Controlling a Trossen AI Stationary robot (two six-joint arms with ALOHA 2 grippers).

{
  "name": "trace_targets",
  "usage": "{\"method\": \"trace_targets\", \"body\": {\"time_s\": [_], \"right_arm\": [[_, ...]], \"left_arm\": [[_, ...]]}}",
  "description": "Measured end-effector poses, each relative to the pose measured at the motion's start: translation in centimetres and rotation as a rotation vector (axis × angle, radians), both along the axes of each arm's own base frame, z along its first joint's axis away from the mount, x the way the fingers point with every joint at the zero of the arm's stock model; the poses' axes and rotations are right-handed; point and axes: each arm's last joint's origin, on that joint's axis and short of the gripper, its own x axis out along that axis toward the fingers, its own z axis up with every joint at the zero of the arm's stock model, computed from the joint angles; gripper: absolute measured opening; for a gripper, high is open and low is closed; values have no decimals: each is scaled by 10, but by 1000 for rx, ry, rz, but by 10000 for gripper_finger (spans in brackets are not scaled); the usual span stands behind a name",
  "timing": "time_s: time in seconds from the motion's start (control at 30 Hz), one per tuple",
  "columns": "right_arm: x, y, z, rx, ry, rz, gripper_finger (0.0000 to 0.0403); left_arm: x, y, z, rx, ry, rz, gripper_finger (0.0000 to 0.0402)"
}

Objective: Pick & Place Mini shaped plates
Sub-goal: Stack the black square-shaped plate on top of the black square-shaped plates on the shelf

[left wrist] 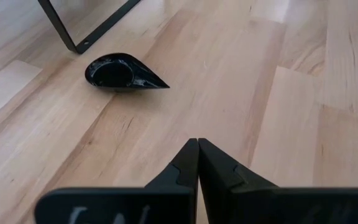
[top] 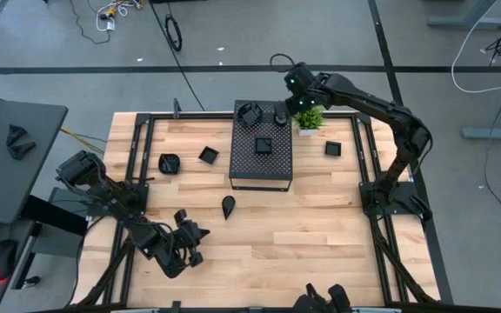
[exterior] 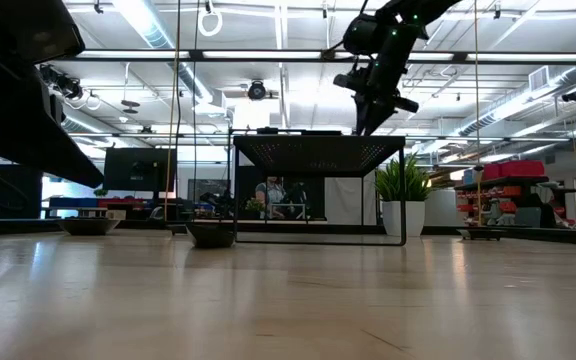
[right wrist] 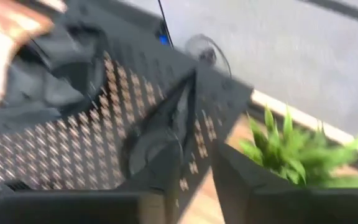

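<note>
I see my right pincer (top: 283,111) up over the back corner of the black box with holes (top: 262,156), right next to the little green plant (top: 310,117). Its two fingers stand a bit apart, and a small black plate (right wrist: 156,144) lies on the box top just under them. I cannot tell if the fingers touch it. More little plates sit on the box: some at the back corner (top: 250,113) and a square one (top: 263,146) near the middle.

My left pincer (top: 191,243) waits low over the front left of the counter (top: 320,235). Its fingers are shut tight with nothing in them. A drop-shaped plate (top: 228,206) lies on the wood ahead of it, near the front of the box.

Two plates (top: 170,163) (top: 208,155) sit on the counter left of the box. One square plate (top: 333,149) sits to the right of it.
</note>
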Motion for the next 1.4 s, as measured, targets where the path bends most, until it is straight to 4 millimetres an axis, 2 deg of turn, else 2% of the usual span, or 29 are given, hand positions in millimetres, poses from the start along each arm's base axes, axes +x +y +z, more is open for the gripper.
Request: {"method": "trace_targets", "body": {"time_s": [0.23,0.37,0.57,0.8,0.97,1.1,1.17,1.27,1.4], "right_arm": [[-2,3,-25,46,51,-8,8],[-1,2,-35,44,45,-7,16],[3,4,-35,58,6,22,4],[4,5,-35,49,10,31,12],[2,15,-22,-81,69,32,4],[6,47,-2,-199,80,110,5],[10,72,9,-261,78,163,6],[16,117,21,-343,66,253,6],[25,184,27,-434,41,385,3]], "left_arm": [[3,3,0,-1,-3,14,16],[3,3,0,-1,-3,14,16],[3,3,0,0,-2,18,16],[4,5,0,4,3,18,16],[4,5,0,1,5,17,16],[4,4,0,-4,10,13,16],[4,4,0,-4,10,13,16],[4,4,0,-5,9,13,16],[4,4,0,-6,9,13,16]]}}
